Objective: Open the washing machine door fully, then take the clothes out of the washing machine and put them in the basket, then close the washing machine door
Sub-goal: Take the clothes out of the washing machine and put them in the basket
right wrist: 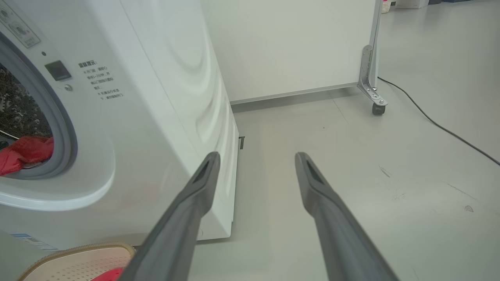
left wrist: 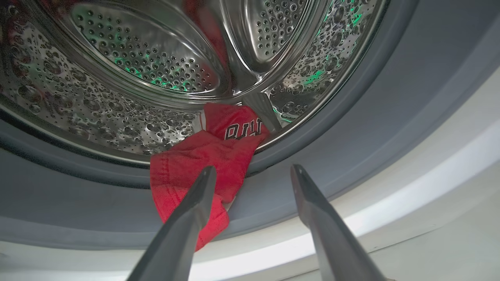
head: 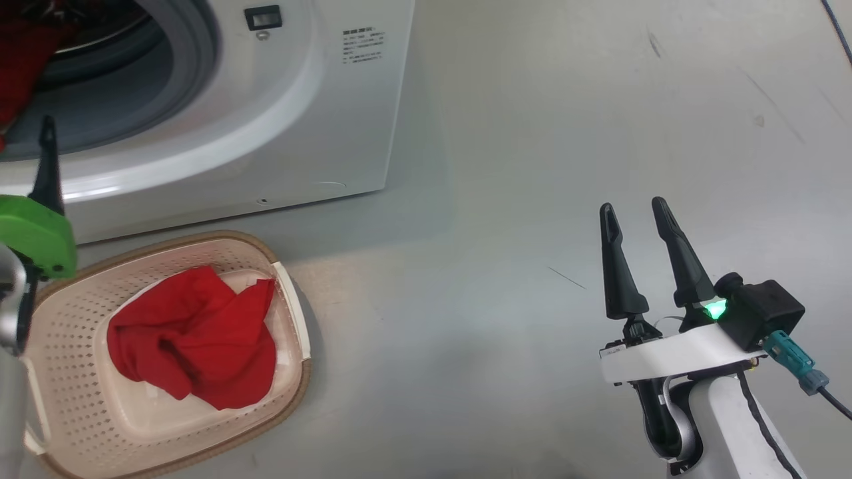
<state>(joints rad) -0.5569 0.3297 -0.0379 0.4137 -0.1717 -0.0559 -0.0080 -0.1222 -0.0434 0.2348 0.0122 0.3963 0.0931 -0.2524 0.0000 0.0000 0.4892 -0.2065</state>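
- Left fingers [left wrist: 187, 218]: two long dark prongs, spread wide with nothing between them. They sit at the mouth of the big white front-loading washing machine [head: 299, 100] and point into it.
- Bright red jersey with dark lettering [left wrist: 230, 148]: runs from the machine's steel perforated drum [left wrist: 97, 109] out over its grey rubber gasket [left wrist: 340, 140], long axis toward the fingers. Its hanging end overlaps one fingertip, so the cloth sits off-centre in the gap. Whether they touch cannot be told.
- Plain red garment [head: 193, 332]: in the cream perforated plastic basket with brown rim [head: 73, 359], on the floor just before the machine's front.
- Right fingers [head: 619, 266]: spread and empty, over the floor well off the machine's side.
- Judgement: the left arm is far nearer. It likely needs a small sideways shift to centre the jersey before closing.
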